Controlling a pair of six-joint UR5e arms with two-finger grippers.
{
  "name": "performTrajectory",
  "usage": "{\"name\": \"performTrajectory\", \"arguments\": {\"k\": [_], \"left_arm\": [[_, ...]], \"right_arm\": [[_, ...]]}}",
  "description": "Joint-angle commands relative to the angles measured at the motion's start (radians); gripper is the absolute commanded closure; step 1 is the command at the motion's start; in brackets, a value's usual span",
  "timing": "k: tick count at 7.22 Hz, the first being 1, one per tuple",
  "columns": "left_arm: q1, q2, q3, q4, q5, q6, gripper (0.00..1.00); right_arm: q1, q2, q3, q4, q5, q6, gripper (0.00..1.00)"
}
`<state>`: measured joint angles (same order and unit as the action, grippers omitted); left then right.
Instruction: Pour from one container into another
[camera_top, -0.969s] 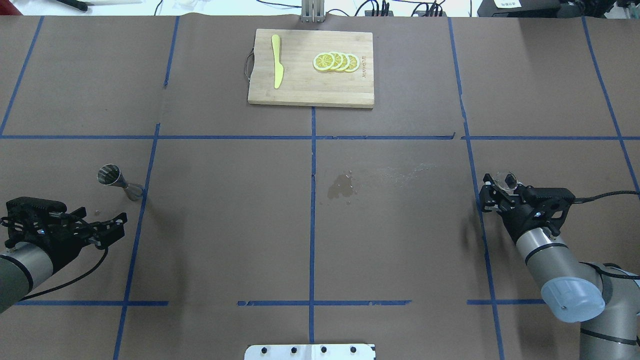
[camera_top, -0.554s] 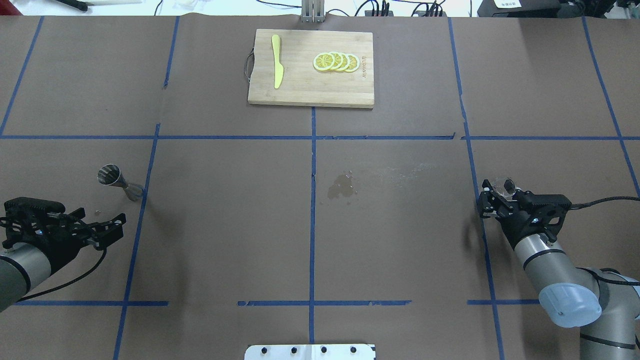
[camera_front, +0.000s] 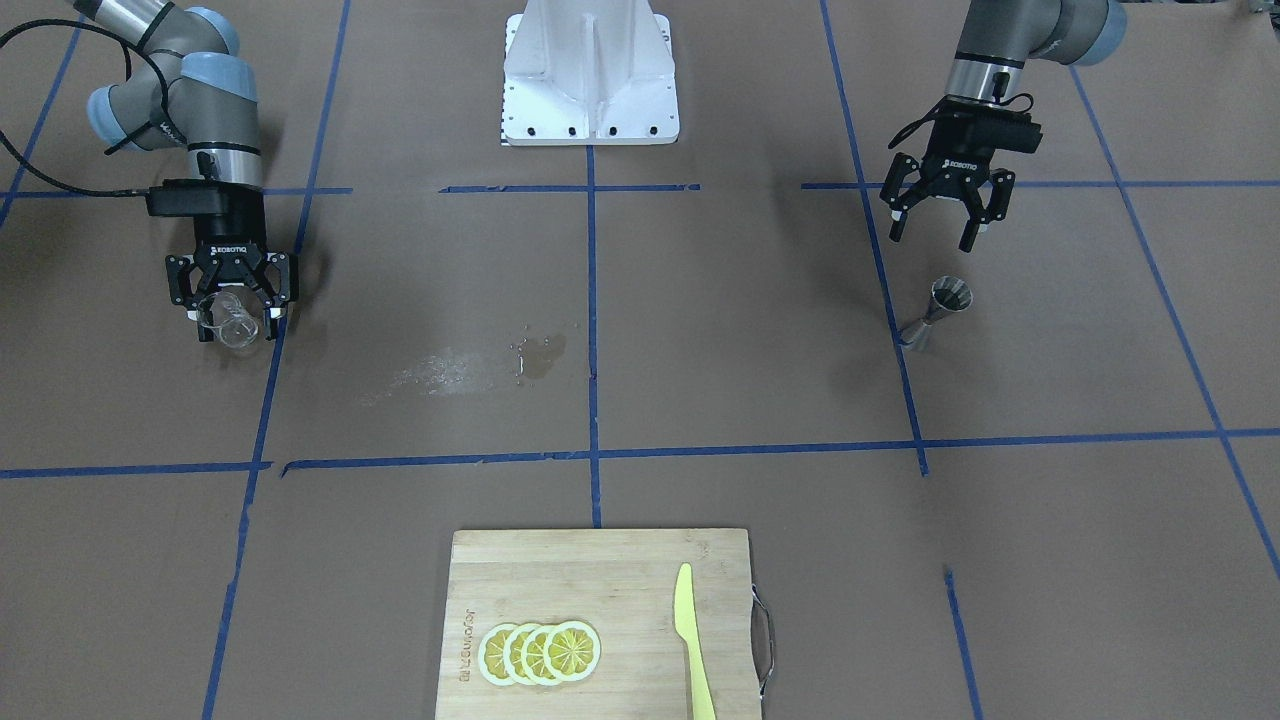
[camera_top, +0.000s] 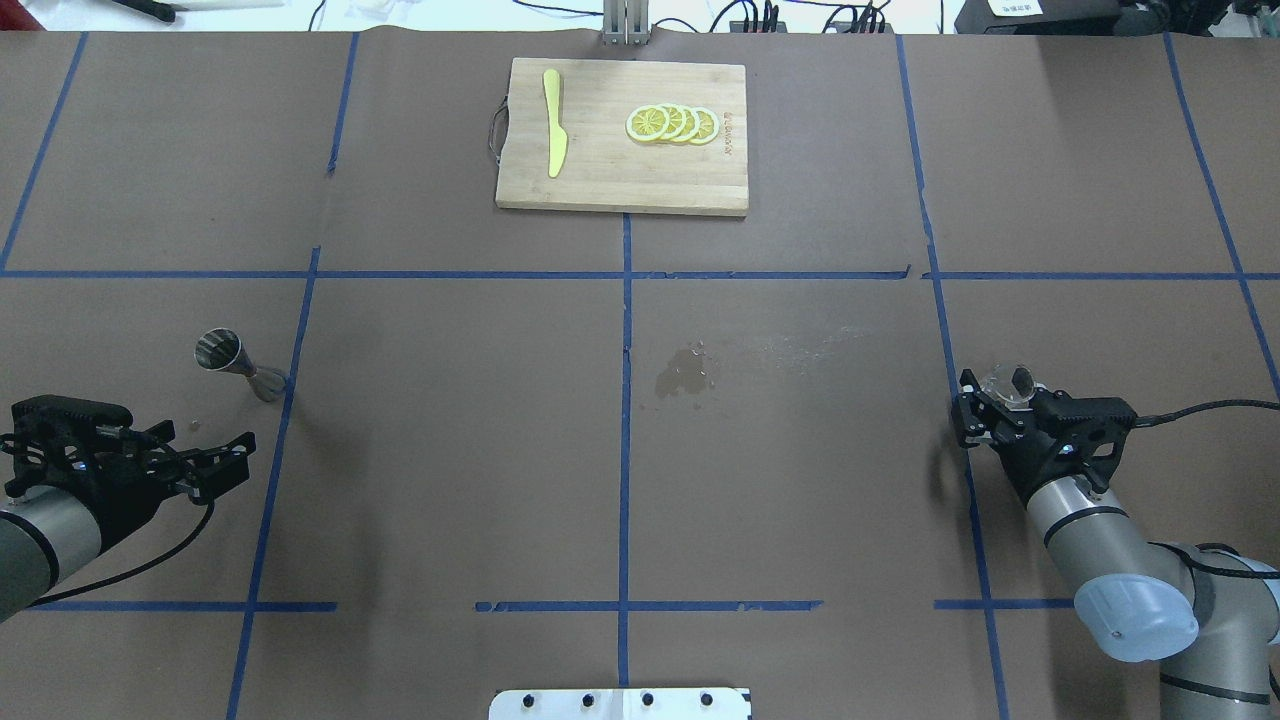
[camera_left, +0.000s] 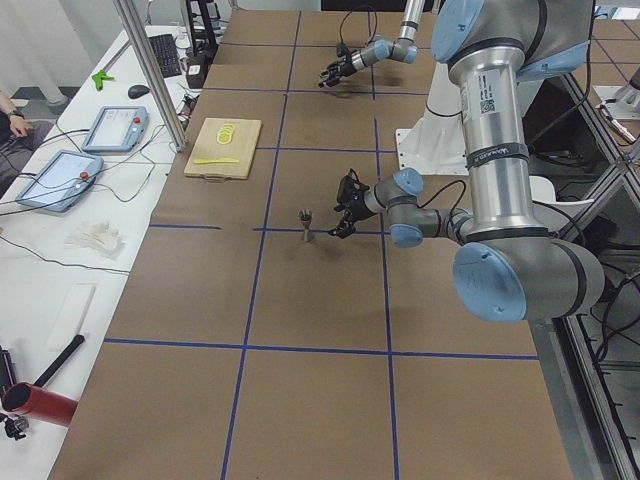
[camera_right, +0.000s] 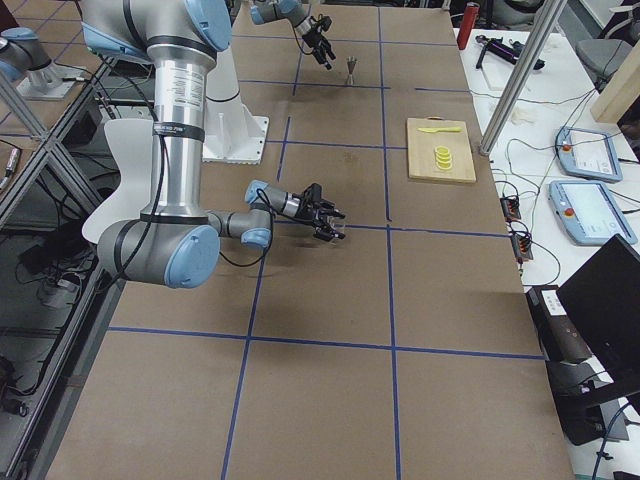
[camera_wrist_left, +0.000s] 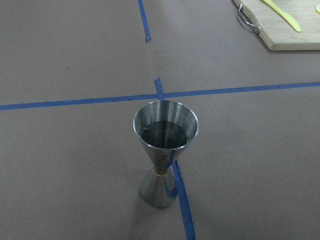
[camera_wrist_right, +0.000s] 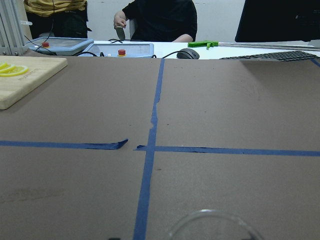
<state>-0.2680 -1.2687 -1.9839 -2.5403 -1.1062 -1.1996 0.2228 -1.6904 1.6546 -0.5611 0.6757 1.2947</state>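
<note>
At opposite ends of desk (camera_top: 450, 450): jigger (camera_wrist_left: 165, 150) upright, liquid inside, left gripper (camera_front: 932, 238) jaws spread, empty; glass cup (camera_front: 232, 335) being released from right gripper (camera_front: 235, 316) jaws; pour apparently done.

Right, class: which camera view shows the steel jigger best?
The left wrist-mounted view: the jigger stands upright at centre, large, its upper cone open to sight with what looks like liquid inside. The overhead and front-facing views show it whole but small; the side views, tiny. The right wrist-mounted view misses it.
</note>
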Motion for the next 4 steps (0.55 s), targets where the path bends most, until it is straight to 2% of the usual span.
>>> {"name": "performTrajectory", "arguments": {"k": [1, 4], "left_arm": [[0.001, 0.0, -0.021, 0.0, -0.029, -0.002, 0.0], [0.004, -0.001, -0.033, 0.0, -0.053, -0.005, 0.0]], "right_arm": [[0.0, 0.003, 0.007, 0.001, 0.001, -0.002, 0.01], [0.0, -0.008, 0.022, 0.001, 0.01, -0.005, 0.0]]}}
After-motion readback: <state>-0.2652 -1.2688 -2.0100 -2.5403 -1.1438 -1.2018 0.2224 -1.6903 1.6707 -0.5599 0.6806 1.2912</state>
